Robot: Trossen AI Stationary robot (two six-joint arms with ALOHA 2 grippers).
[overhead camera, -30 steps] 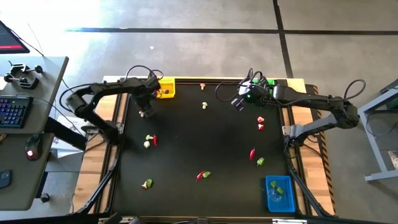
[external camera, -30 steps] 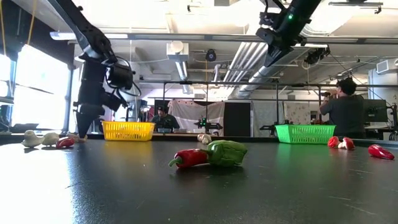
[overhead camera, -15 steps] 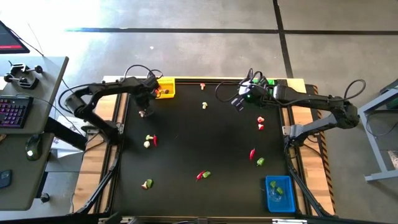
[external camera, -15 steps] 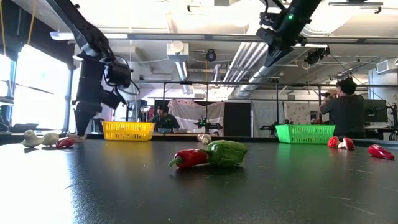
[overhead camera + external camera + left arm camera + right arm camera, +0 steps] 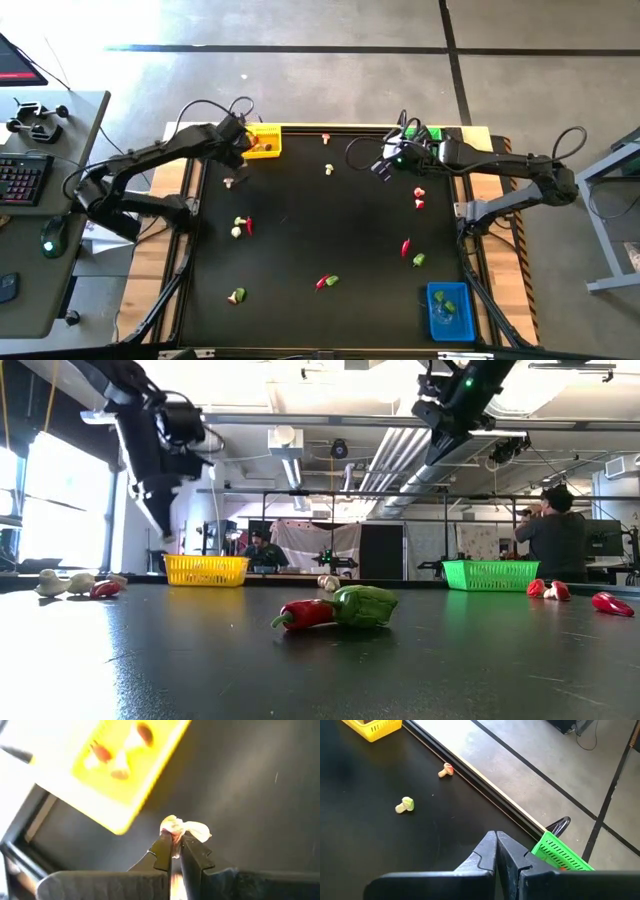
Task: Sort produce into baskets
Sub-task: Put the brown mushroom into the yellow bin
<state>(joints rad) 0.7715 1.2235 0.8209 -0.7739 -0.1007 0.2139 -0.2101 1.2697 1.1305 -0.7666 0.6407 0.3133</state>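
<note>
One cream bulb [image 5: 182, 827] between left fingers [image 5: 162, 851]

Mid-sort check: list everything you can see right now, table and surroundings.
yellow basket: 1, yellow, far left corner, a few pieces inside
green basket: 1, green, far right corner, partly behind the right arm
blue basket: 1, blue, near right corner, green pieces inside
red chillies: 3, red, left middle, near centre, right
small red pieces: 2, red, right side
green chunks: 2, green, each beside a chilli
cream bulb: 1, cream, left edge
cream-green pieces: 4 spots, left side and far middle
keyboard: 1, dark, side desk
people: 2, background room
left gripper: shut, raised by the yellow basket
right gripper: shut, raised near the green basket
</note>
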